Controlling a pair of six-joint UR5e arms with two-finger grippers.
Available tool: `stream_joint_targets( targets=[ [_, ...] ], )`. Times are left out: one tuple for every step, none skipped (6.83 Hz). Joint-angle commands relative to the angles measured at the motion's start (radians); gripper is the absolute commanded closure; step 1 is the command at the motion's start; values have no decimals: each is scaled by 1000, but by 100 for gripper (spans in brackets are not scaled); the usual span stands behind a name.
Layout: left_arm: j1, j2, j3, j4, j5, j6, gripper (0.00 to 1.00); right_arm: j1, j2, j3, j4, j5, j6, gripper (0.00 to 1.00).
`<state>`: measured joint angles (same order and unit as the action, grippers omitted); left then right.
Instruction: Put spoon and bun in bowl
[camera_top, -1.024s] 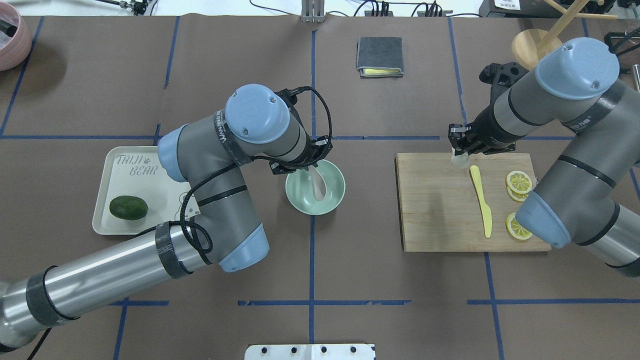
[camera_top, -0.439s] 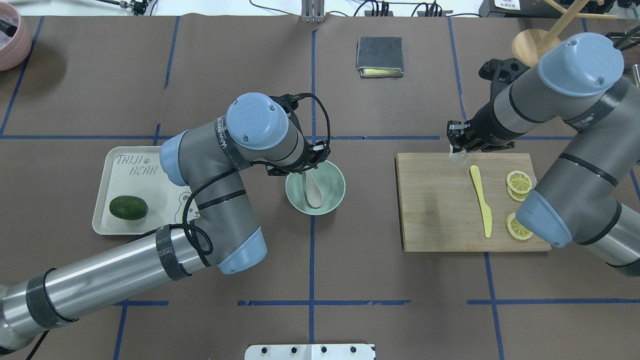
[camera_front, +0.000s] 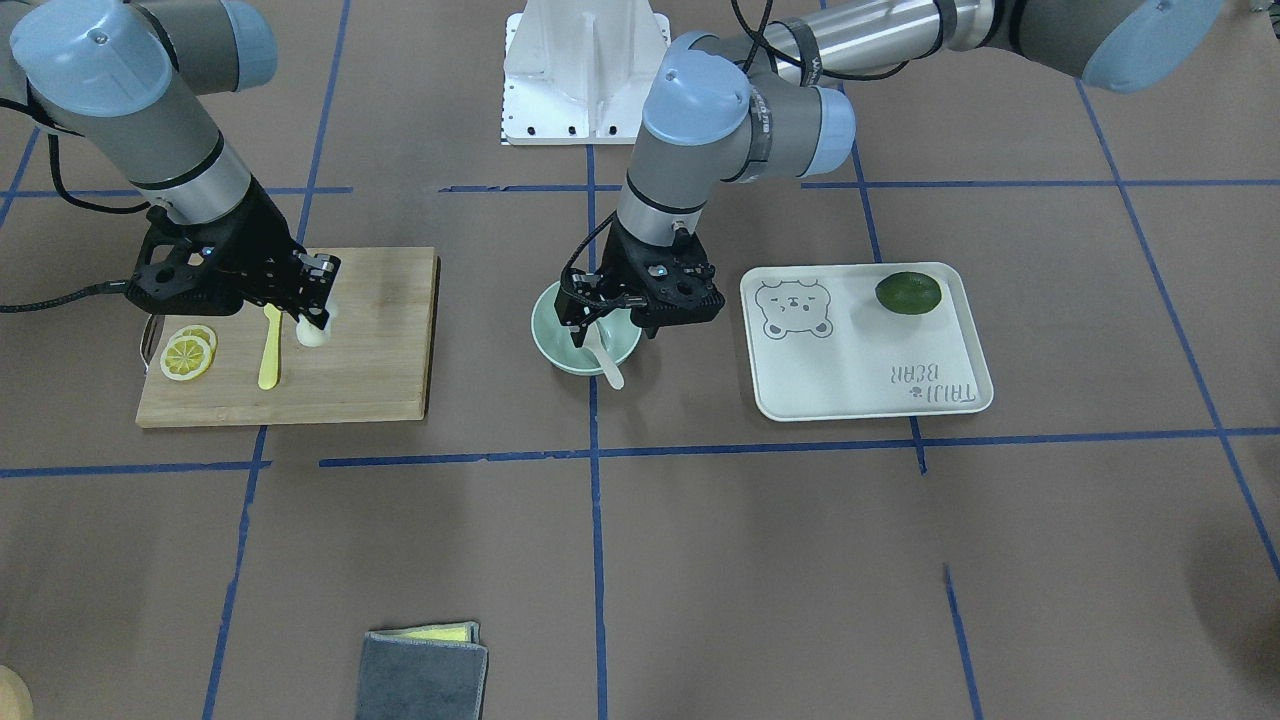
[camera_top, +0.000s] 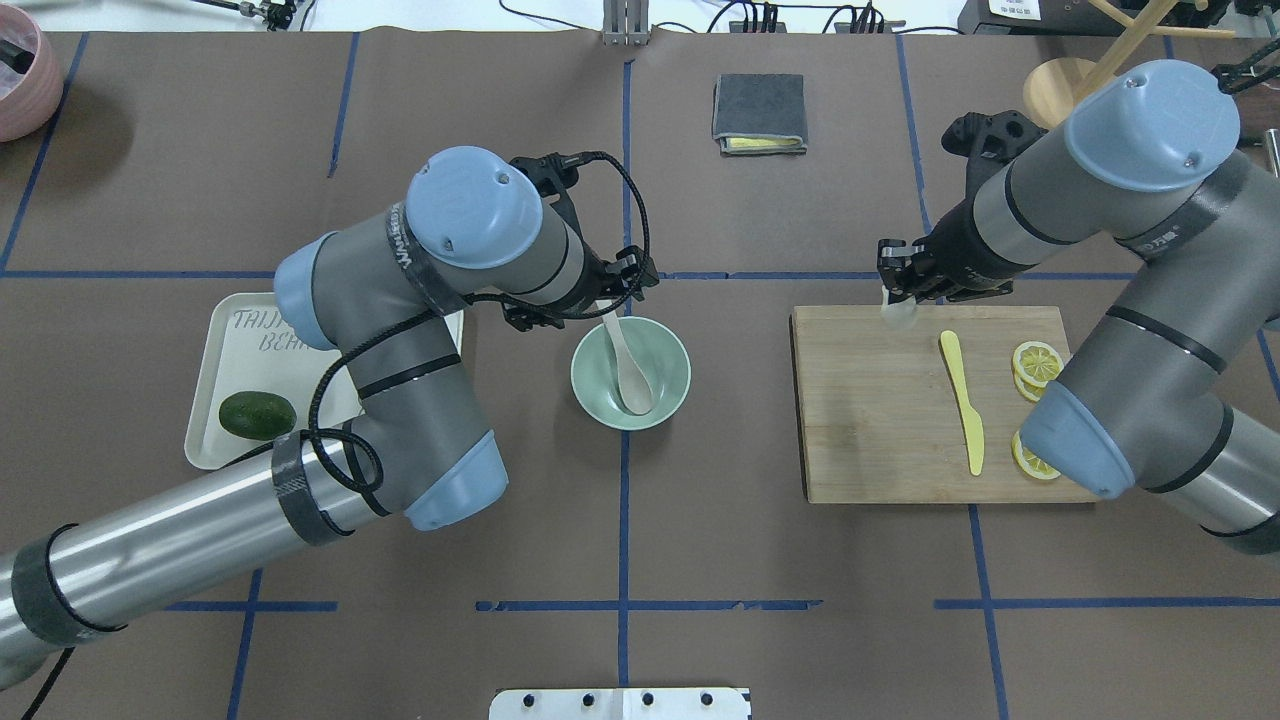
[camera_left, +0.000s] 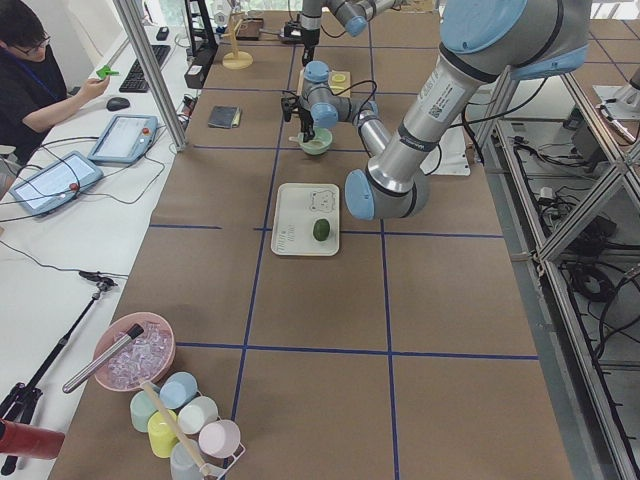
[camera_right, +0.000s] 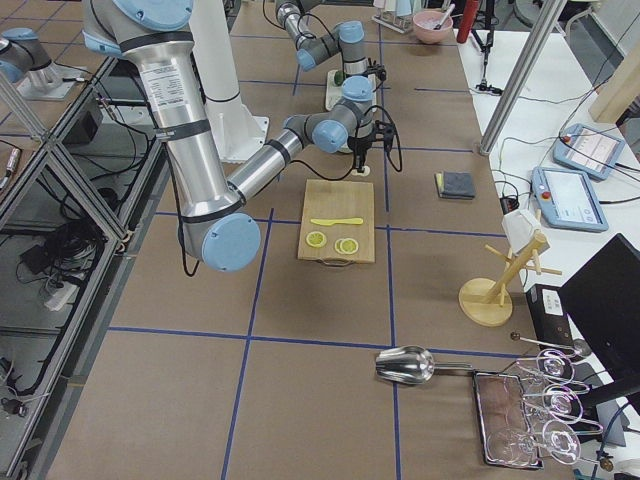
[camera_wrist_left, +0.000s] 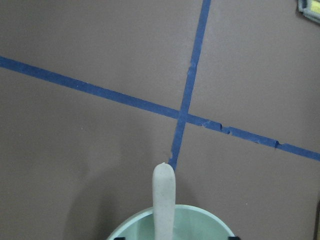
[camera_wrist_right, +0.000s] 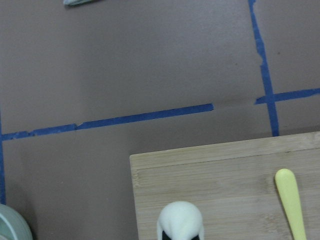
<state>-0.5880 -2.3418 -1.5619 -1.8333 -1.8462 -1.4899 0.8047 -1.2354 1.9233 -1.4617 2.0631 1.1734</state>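
Front view: L gripper (camera_front: 612, 325) spread open above bowl (camera_front: 552, 352), mid-table; spoon (camera_front: 606, 364) let go, scoop inside, handle sticking out over rim; R gripper (camera_front: 315, 320) clenched on bun (camera_front: 312, 336). Overhead: bun at cutting board (camera_top: 880, 420) far edge, nr corner toward bowl; knife (camera_top: 962, 400) & lemon slices (camera_top: 1037, 363) toward board's opposite end. L wrist cam: spoon handle propped on rim. R wrist cam: bun over board's far corner.
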Motion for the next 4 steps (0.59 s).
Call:
stream_joint_targets(
  targets=[
    [-97, 45, -129, 209, -53, 182, 0, -74, 100, -16, -41, -12, 20, 100],
    [-137, 71, -177, 295, -53, 270, 0, -123, 164, -39, -63, -41, 73, 100],
    [-177, 109, -237, 351, -53, 354, 0, -171, 218, -77, -63, -99, 121, 100],
    [-222, 134, -289, 409, -54, 437, 0, -188, 291, -142, -57, -116, 147, 100]
  ],
)
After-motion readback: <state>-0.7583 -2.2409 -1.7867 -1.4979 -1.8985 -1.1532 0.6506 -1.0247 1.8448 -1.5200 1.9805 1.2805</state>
